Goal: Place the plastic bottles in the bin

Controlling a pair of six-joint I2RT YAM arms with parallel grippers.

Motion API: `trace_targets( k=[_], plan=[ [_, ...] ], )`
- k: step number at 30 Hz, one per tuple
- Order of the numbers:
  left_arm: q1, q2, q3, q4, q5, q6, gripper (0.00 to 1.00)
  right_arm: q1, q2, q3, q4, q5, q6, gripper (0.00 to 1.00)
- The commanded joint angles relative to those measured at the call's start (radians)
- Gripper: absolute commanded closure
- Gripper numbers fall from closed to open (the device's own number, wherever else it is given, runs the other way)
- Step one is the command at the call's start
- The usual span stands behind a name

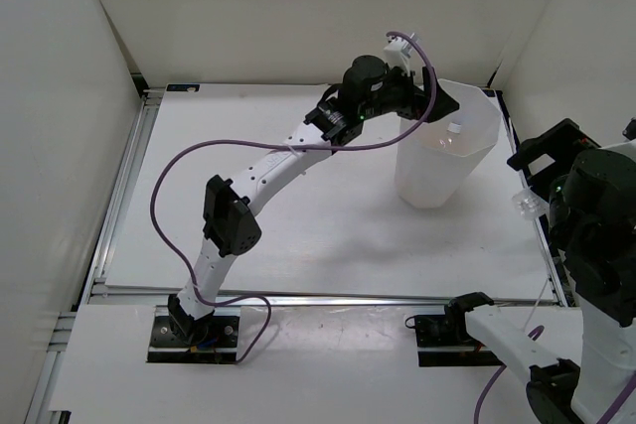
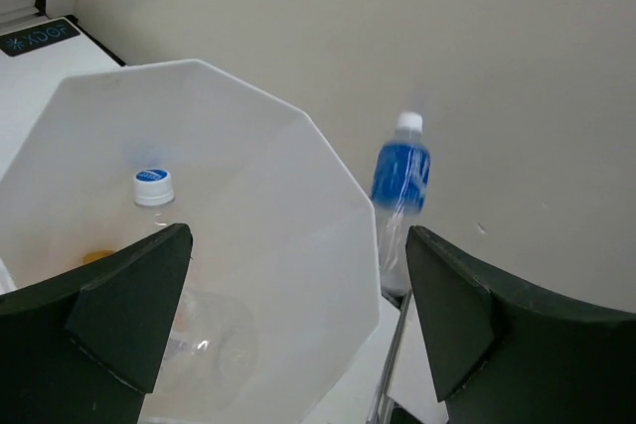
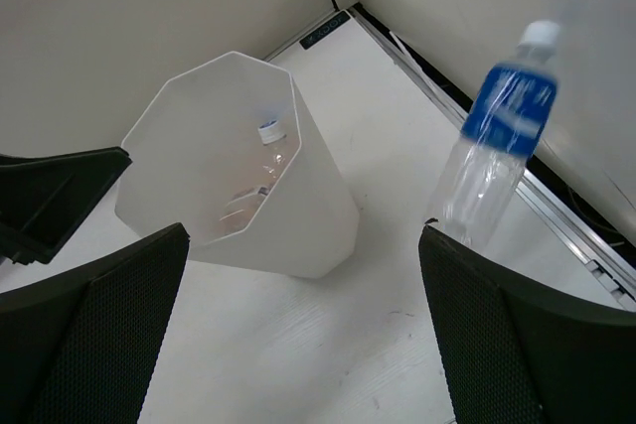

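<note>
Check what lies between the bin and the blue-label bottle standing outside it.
Nothing: only bare white tabletop separates bin and bottle, shown in the right wrist view.

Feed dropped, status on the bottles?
Left gripper open over tall white translucent bin; right gripper open. Blue-labelled clear plastic bottle stands outside bin. No obstruction seen.

Orange bottle (image 2: 97, 257) mostly hidden behind left fingers (image 2: 129, 315), base of blue-label bottle (image 2: 400, 186) beside bin (image 2: 318, 215) rim, cap blurred

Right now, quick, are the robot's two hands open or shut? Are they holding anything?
Left hand: open, holding nothing, over the bin.
Right hand: open, holding nothing.
</note>
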Motion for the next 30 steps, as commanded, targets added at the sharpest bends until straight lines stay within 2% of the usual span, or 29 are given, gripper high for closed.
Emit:
trace_targets(
  k=[1, 10, 23, 30],
  plan=[
    [-0.003, -0.079, -0.025, 0.020, -0.018, 0.032, 0.00, -0.005, -0.006, -0.005, 0.001, -0.001, -0.010, 0.00],
    [0.015, -0.168, -0.172, 0.010, -0.037, 0.066, 0.00, -0.005, -0.044, -0.092, -0.083, 0.055, 0.103, 0.00],
    [0.034, -0.188, -0.228, 0.001, -0.018, 0.086, 0.00, -0.005, -0.035, -0.218, -0.328, 0.074, 0.431, 0.00],
    [0.052, -0.258, -0.303, -0.008, -0.030, 0.117, 0.00, -0.005, -0.046, -0.261, -0.329, 0.063, 0.542, 0.00]
  ],
)
